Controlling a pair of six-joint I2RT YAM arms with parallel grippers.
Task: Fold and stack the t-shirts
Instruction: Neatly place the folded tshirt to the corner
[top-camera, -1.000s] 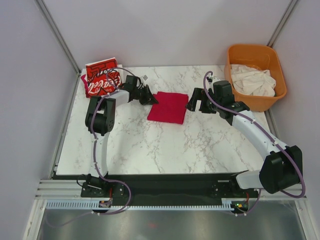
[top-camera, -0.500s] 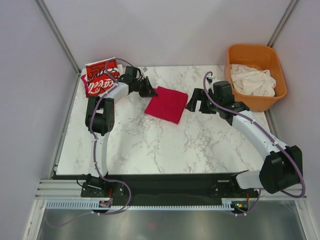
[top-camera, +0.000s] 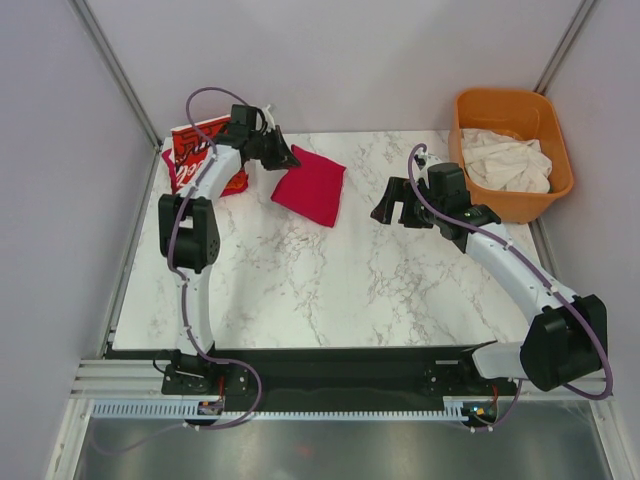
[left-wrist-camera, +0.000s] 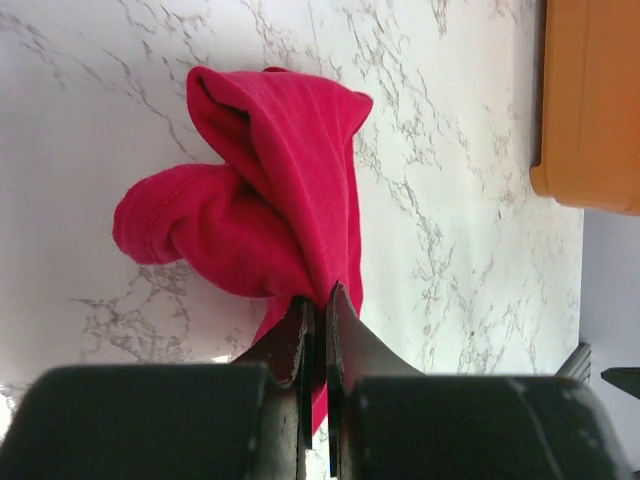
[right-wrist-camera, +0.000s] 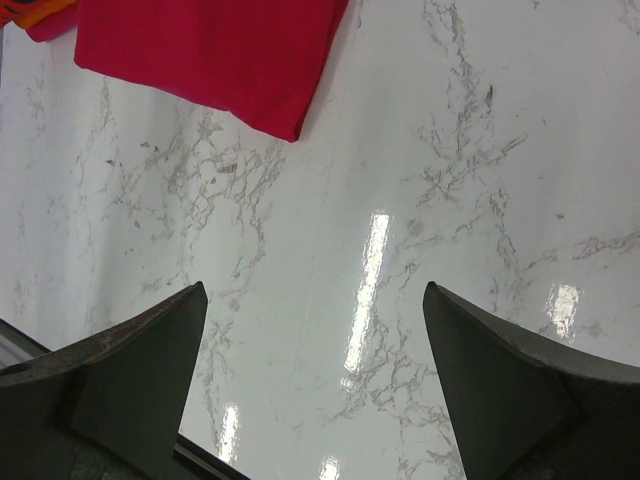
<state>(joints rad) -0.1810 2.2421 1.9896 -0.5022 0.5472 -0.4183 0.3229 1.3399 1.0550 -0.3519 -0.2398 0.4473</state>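
crimson t-shirt (left-wrist-camera: 262, 205), pinched in left tool (left-wrist-camera: 318, 298)

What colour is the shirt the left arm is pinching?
Plain crimson red, no print; the shirt shows best in the left wrist view.

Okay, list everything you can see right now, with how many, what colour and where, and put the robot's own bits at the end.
red shirt: one, plain crimson, folded, far-left part of the table, one edge pinched
printed shirt: one, red with white script, far-left corner, partly under the left arm
off-white shirts: number unclear, crumpled inside the tub
tub: one, orange, far-right corner
table: one, white marble pattern
left gripper: one, black, shut on the red shirt
right gripper: one, black, open, over bare table right of the red shirt
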